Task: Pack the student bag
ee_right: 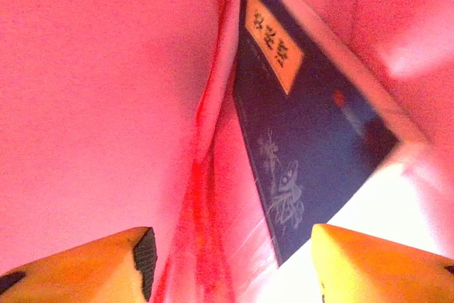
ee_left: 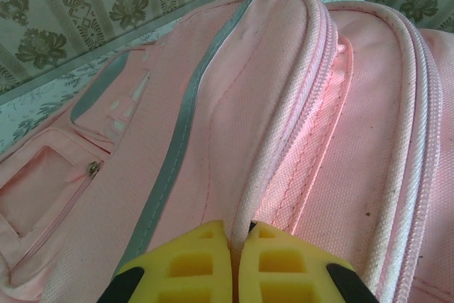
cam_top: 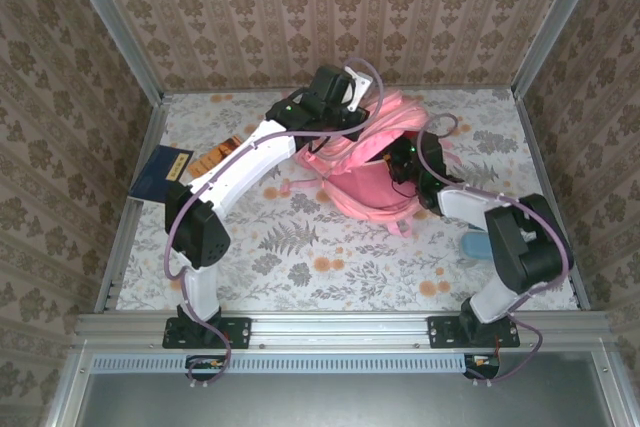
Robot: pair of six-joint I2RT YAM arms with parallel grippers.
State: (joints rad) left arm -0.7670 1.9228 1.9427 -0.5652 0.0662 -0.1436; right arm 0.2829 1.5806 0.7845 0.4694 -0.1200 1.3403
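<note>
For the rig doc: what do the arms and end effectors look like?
Left arm, right arm: white links, black joints, looping lilac cables. Left end effector, right end effector: yellow fingers, black backing; square recesses on the left's.

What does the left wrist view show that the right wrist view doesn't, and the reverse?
Left wrist, not right: the outside of the student bag, its grey stripe and a zipped pocket, with the left gripper jaws closed on a seam ridge. Right wrist, not left: the bag's inside, a dark blue book with a yellow label, and the right gripper jaws apart. Both: pink bag fabric, yellow-tipped jaws.
</note>
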